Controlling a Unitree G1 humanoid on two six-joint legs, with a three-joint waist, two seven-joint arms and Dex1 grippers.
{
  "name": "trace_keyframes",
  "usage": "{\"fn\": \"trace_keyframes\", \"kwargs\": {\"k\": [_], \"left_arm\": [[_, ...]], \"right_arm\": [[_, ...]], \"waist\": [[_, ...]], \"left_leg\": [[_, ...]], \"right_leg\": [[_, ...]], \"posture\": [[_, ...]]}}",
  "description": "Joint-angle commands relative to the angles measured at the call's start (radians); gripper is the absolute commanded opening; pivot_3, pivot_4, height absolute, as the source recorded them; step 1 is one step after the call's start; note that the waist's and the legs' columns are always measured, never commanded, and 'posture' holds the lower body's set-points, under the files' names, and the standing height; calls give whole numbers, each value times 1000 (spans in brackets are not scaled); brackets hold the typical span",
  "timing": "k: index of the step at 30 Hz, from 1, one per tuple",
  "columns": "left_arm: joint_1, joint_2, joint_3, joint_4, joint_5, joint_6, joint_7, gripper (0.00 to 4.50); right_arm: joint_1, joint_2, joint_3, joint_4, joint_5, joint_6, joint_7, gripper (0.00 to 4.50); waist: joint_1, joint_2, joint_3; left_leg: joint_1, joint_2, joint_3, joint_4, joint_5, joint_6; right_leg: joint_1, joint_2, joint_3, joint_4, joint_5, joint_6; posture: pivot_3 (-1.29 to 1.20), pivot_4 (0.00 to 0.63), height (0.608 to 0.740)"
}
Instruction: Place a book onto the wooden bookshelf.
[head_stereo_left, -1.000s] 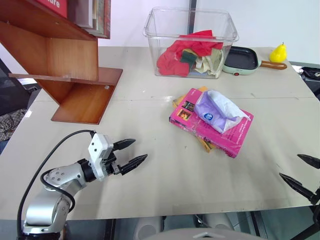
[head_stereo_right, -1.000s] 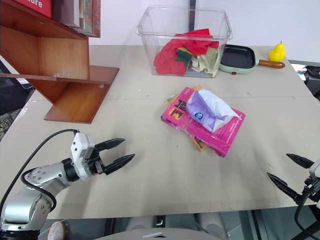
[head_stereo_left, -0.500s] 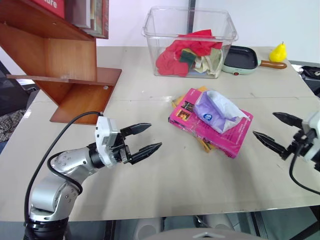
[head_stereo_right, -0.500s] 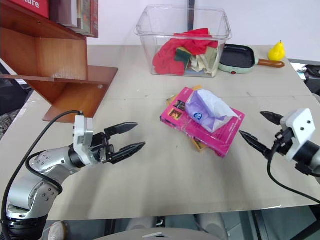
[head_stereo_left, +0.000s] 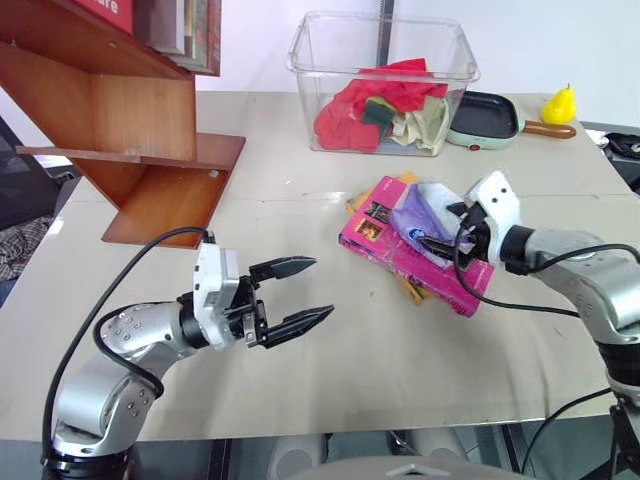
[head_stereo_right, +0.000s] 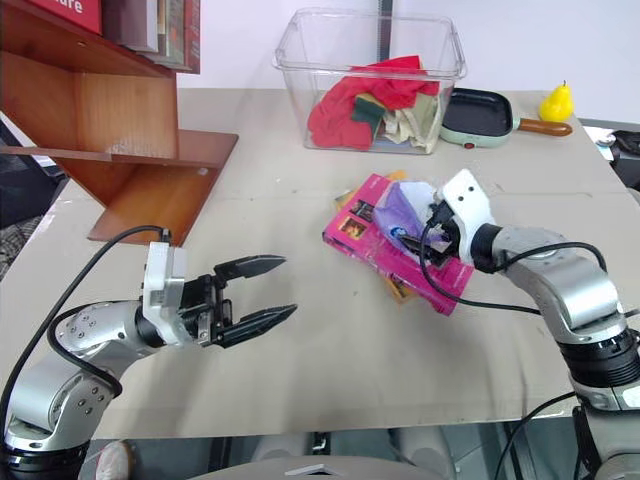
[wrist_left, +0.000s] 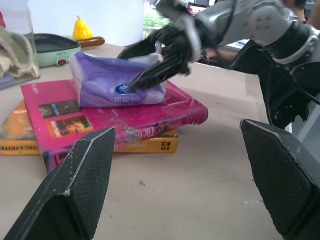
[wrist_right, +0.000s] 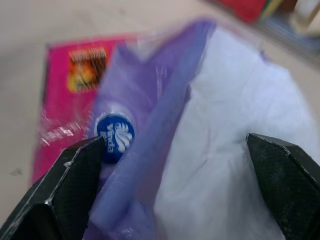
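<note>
Left eye view: pink book (head_stereo_left: 400, 252) flat on tabletop (head_stereo_left: 300, 380), atop yellow-orange book (wrist_left: 30, 140), purple tissue pack (head_stereo_left: 425, 212) lying on it. Right claw (wrist_left: 147, 62) spread, fingers straddling tissue pack. Left claw (head_stereo_left: 297, 294) spread, empty, hovering near book. Wooden bookshelf (head_stereo_left: 130, 130) far left, well apart.

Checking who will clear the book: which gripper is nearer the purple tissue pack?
Right. The right gripper straddles the purple tissue pack on the book; the left gripper hovers well away.
</note>
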Motion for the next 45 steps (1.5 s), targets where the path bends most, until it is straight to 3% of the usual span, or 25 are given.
{"fn": "trace_keyframes", "kwargs": {"k": [1, 4, 8, 12, 17, 20, 25, 29, 38, 39, 42, 45], "left_arm": [[15, 5, 31, -79, -16, -12, 30, 4218], [16, 9, 24, -102, -19, -2, 53, 4218], [-21, 15, 8, -108, -40, 22, 68, 4218], [-94, 20, -14, -100, -82, 65, 74, 4218], [-195, 2, -62, -87, -126, 108, 79, 4218], [-240, -22, -109, -75, -118, 109, 77, 4218], [-287, -55, -154, -89, -140, 119, 81, 4218], [-301, -59, -161, -105, -158, 126, 86, 4218], [-202, -11, -117, -232, -246, 144, 116, 4218], [-186, -3, -110, -240, -247, 144, 119, 4218], [-119, 5, -73, -260, -226, 140, 182, 4218], [-40, 5, -37, -285, -150, 117, 248, 4218]], "right_arm": [[-7, -6, 2, 28, -42, -12, 20, 3306], [-3, 2, -13, 27, -48, -33, 32, 1615], [12, 3, -50, 5, -47, -72, 47, 138], [33, -21, -206, -35, -29, -128, 34, 63], [141, -117, -428, 23, -118, -162, -50, 63], [289, -173, -469, 86, -212, -234, -52, 63], [402, -138, -484, 193, -293, -348, -104, 63], [429, -84, -532, 208, -217, -280, -75, 63], [532, -118, -626, 106, -186, -234, -18, 4296], [538, -120, -653, 70, -147, -241, 19, 4477], [549, -146, -709, -92, 26, -174, 156, 4477], [475, -186, -633, -156, 76, -124, 181, 4477]], "waist": [[0, -1, 0], [0, -1, 0], [0, -1, 0], [2, 0, 0], [12, 0, 1], [16, -1, 0], [-3, 2, 0], [-18, 3, 0], [-15, 3, 0], [-13, 3, 0], [-16, 4, 0], [-24, 4, 0]], "left_leg": [[0, 0, 0, 0, 0, 0], [1, 0, -1, 0, 0, 0], [2, 0, -1, 1, 0, 0], [1, 0, -1, 1, 0, 0], [-1, -1, 0, 1, 0, 0], [-1, -1, -1, 0, 0, 0], [1, -1, 0, 0, 0, 0], [4, 0, 0, 0, 0, 0], [3, 0, -1, 1, 0, 0], [3, 0, -1, 1, 0, 0], [4, 0, -1, 1, 0, 0], [5, 1, -1, 1, 0, 0]], "right_leg": [[0, 0, 0, 0, 0, 0], [0, 0, -1, 1, 0, 0], [1, 1, -1, 1, 0, 1], [1, 1, -1, 1, 0, 1], [0, 0, 0, 0, 0, 0], [1, 1, 0, 0, -1, 2], [1, 1, 2, 1, -1, 2], [1, 3, 3, 2, -2, 5], [2, 3, 3, 2, -2, 5], [2, 3, 3, 2, -2, 5], [2, 3, 4, 2, -2, 5], [2, 4, 3, 2, -2, 5]], "posture": [[0, 150, 740], [0, 150, 740], [0, 150, 740], [0, 150, 740], [0, 150, 740], [0, 150, 740], [0, 150, 740], [0, 150, 740], [0, 150, 740], [0, 150, 740], [0, 150, 740], [0, 150, 740]]}}
